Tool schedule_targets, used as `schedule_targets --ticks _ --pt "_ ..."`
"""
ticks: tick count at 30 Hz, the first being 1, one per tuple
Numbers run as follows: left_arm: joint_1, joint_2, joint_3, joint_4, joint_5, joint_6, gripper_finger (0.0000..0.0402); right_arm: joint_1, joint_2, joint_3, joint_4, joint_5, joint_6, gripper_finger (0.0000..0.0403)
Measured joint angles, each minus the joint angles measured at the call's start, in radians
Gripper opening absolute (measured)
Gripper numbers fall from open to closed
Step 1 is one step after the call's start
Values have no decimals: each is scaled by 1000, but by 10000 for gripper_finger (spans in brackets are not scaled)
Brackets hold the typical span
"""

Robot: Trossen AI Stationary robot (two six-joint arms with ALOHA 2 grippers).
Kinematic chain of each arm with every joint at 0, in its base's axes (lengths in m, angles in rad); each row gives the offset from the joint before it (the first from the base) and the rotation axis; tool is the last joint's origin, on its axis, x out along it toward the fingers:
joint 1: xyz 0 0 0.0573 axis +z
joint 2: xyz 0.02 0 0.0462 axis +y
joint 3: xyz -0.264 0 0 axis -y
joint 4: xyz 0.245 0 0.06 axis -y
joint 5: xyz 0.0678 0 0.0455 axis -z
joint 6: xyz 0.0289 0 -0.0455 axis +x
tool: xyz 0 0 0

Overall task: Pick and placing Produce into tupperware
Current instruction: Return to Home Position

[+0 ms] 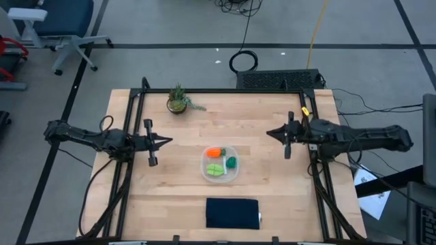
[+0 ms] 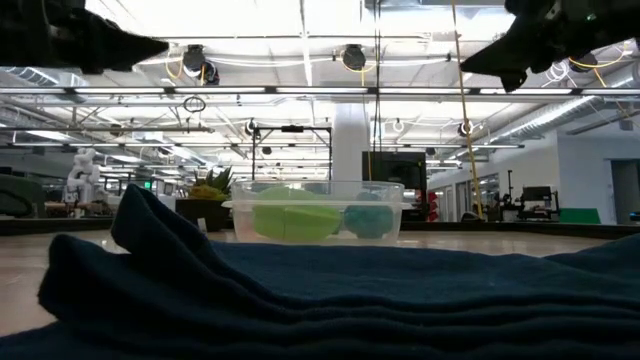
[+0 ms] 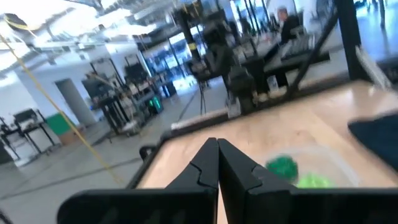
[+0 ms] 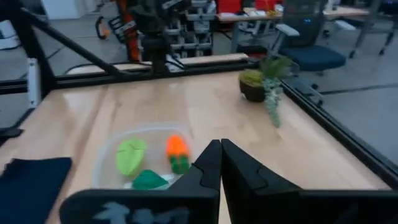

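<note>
Packing looks finished: carrot (image 1: 214, 152), green lump (image 1: 231, 162) and leaf (image 1: 215, 169) all inside tub (image 1: 203, 165), mid-table. Carrot lies crosswise, green tip toward right arm. Left gripper (image 1: 165, 141) and right gripper (image 1: 270, 133) flank tub, well apart, fingers pressed together, empty. Next, probably: park arms; nothing left to grasp.

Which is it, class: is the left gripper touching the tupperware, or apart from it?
Apart. The high view shows a stretch of bare table between the left gripper and the rim of the tupperware.
</note>
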Motion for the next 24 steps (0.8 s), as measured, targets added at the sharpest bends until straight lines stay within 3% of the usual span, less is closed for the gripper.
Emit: schedule_targets --ticks 4,10,18,24 --pt "0 -12 0 -35 0 -16 1 -62 -54 -13 6 -61 7 0" --pt "-57 -93 0 -99 -23 -23 1 -41 -188 -81 8 -60 62 0" --pt "-136 -211 48 -356 -79 -121 0 14 -292 -141 -1 -56 61 0" --pt "-169 -240 46 -338 -82 -96 0 23 -372 -199 4 -55 21 0"
